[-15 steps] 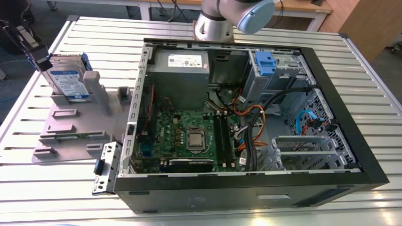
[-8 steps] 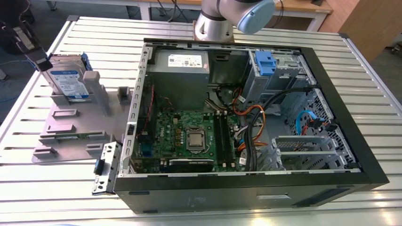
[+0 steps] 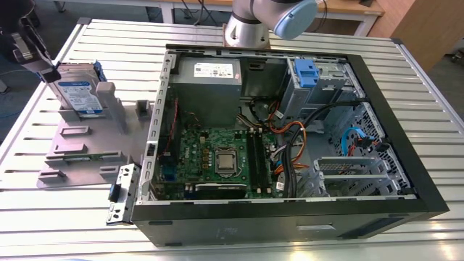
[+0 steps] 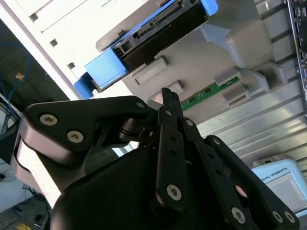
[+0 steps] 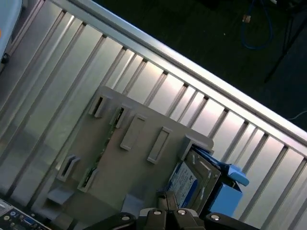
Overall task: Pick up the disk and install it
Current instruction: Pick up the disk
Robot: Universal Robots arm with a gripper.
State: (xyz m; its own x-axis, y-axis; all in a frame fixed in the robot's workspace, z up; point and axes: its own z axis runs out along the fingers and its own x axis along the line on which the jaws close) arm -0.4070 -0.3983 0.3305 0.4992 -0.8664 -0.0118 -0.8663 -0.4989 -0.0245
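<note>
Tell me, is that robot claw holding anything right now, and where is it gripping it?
Nothing seems held. The gripper hangs close beside the upper edge of the disk, which stands upright in the gray stand.

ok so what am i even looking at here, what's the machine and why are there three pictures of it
The machine is a robot arm standing at a slatted metal table. The exterior view comes from a camera off the arm and takes in the whole scene. The two wrist views come from cameras riding near the arm's wrist, so they look past its black gripper. On the table sit an open computer case and a grey holder. The disk, silver in a blue frame, stands upright in that holder. The gripper is right beside the disk; I cannot tell whether it has hold of it.
</note>
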